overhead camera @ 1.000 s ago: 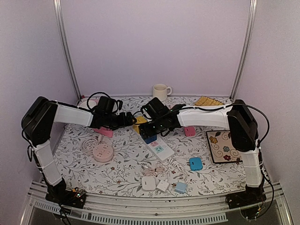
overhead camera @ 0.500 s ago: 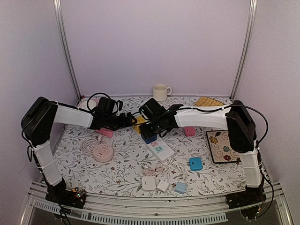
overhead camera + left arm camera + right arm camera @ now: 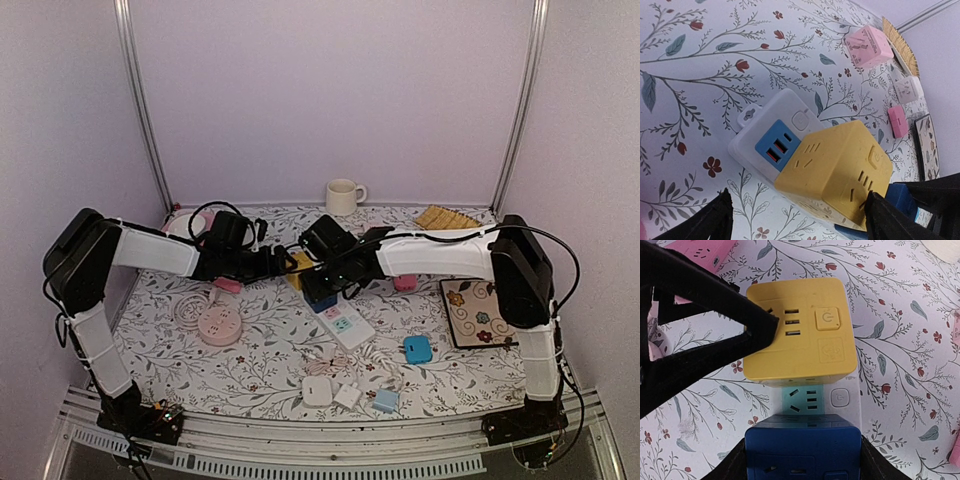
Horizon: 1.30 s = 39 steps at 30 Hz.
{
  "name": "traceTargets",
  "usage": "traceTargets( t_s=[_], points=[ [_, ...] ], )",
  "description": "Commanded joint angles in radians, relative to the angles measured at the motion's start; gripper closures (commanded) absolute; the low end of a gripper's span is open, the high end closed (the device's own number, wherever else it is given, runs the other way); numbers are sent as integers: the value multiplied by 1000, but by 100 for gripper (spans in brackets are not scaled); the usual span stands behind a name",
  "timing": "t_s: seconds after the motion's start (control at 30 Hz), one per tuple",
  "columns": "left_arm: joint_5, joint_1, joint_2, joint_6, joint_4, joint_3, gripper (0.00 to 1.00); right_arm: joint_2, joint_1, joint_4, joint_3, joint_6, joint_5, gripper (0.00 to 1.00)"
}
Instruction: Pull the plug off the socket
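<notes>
Blue plug (image 3: 790, 440) sits pinched between the fingers of my right gripper (image 3: 802, 444), seated on the white power strip (image 3: 841, 398). Just beyond that gripper, a yellow cube adapter (image 3: 800, 330) crowds the same strip. My left gripper (image 3: 799, 200) straddles the cube, jaws wide, gripping nothing. Both arms stretch low over the table (image 3: 270, 360), wrists meeting mid-table.
</notes>
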Motion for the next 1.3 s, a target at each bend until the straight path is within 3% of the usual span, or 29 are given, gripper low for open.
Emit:
traceTargets(
  t_s=[0.0, 0.1, 0.57, 0.67, 1.27],
  points=[
    [15, -8, -14, -1, -5, -7, 8, -50, 23, -43, -31, 22, -33, 59],
    [19, -10, -15, -1, -4, -2, 8, -58, 26, -32, -47, 29, -49, 58],
    [15, -11, 18, 2, -12, 12, 8, -26, 3, -19, -16, 19, -83, 20],
    [2, -10, 25, -3, -14, -4, 8, -25, -1, -18, -13, 18, -87, 19],
    [-36, 4, 59, -11, 2, -110, 8, -20, 3, -71, 80, -16, -52, 62]
  ],
)
